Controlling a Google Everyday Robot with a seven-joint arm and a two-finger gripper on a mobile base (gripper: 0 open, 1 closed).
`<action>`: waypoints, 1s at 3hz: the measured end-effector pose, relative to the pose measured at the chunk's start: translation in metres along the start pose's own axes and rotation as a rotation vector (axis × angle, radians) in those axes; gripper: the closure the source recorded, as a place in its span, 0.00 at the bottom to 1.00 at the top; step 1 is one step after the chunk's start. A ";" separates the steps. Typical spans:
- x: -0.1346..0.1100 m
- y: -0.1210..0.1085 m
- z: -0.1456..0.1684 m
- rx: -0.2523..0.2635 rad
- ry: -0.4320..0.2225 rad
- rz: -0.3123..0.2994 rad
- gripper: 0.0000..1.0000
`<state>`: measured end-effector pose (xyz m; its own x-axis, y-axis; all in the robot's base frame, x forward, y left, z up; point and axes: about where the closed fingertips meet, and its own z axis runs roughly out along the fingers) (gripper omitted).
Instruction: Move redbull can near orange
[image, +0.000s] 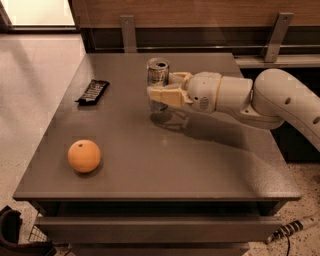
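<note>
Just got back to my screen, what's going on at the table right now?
The claw grips the redbull can toward the back of the table. The orange sits far from it at the front left corner, and a black snack bar lies at the left edge. The can is not yet near the orange.

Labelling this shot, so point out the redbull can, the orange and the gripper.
redbull can (158, 74), camera view, upper side wall.
orange (84, 156), camera view, middle of the fruit.
gripper (161, 85), camera view, midway between fingertips, clasping the redbull can.
</note>
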<state>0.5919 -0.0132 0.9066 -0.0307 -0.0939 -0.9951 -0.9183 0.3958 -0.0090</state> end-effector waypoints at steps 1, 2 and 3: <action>0.014 0.041 -0.005 -0.020 0.026 -0.005 1.00; 0.030 0.083 -0.009 -0.031 0.034 -0.018 1.00; 0.043 0.118 -0.007 -0.054 0.026 -0.040 1.00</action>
<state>0.4791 0.0229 0.8635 -0.0027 -0.1324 -0.9912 -0.9390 0.3411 -0.0430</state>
